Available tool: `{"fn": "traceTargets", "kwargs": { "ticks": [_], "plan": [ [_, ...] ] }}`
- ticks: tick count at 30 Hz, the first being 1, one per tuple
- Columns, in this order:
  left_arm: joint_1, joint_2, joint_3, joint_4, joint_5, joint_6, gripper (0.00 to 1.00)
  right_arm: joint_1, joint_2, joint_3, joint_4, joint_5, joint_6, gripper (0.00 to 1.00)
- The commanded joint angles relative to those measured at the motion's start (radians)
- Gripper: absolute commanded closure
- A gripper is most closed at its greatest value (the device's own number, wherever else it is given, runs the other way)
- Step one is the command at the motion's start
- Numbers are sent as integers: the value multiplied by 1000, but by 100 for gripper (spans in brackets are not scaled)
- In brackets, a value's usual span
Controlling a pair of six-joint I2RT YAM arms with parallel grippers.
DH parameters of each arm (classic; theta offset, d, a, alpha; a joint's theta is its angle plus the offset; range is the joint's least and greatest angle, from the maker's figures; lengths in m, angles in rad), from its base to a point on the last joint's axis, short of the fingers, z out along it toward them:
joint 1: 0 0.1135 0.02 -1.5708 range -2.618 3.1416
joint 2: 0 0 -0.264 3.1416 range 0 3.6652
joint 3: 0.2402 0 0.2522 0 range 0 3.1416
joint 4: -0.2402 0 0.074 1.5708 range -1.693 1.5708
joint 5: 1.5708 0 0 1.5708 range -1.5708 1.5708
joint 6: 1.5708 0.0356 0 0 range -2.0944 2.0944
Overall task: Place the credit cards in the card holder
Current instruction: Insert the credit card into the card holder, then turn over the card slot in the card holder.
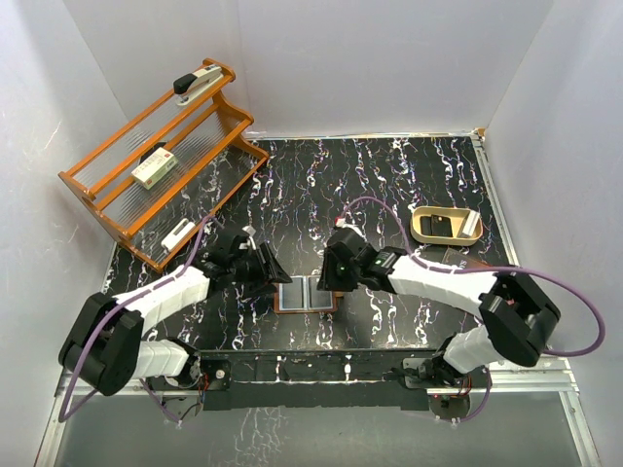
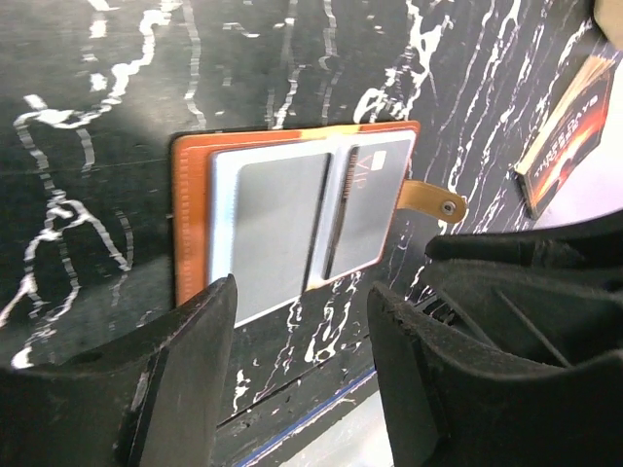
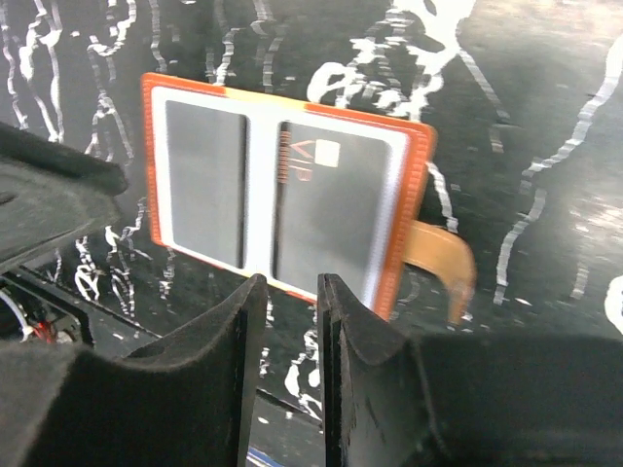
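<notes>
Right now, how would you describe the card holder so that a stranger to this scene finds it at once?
Start at the black marbled table, and go to the middle of its near edge. The card holder lies there, spread open flat. Unlike the tan tray at the right, it has an orange-brown border, pale inner pockets and a snap tab.

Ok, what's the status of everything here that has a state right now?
card holder: open, lying flat on the table.
snap tab: unfastened, sticking out sideways.
credit cards: two, one in each half of the holder.
left gripper: open, empty.
right gripper: jaws slightly apart, empty.
</notes>
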Motion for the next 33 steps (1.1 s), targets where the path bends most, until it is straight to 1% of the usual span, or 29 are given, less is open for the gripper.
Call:
{"fn": "traceTargets", "kwargs": {
  "ticks": [1, 5, 9, 15, 18, 21, 33],
  "plan": [
    [54, -59, -46, 0, 84, -12, 45, 68, 73, 118, 54, 10, 45, 74],
    [80, -69, -56, -9, 96, -14, 44, 104, 158, 186, 48, 14, 52, 74],
    [99, -83, -83, 17, 123, -28, 44, 111, 222, 228, 22, 40, 44, 76],
    [102, -61, -95, 42, 137, -30, 43, 110, 295, 225, 53, 11, 39, 81],
    [102, -27, -106, 96, 164, -39, 43, 111, 329, 214, 41, 10, 39, 88],
    [102, 0, -112, 147, 185, -50, 43, 111, 339, 186, 41, 15, 39, 100],
    [102, 75, -98, 155, 167, 7, 44, 111, 338, 120, 79, 15, 46, 100]
  ]
}}
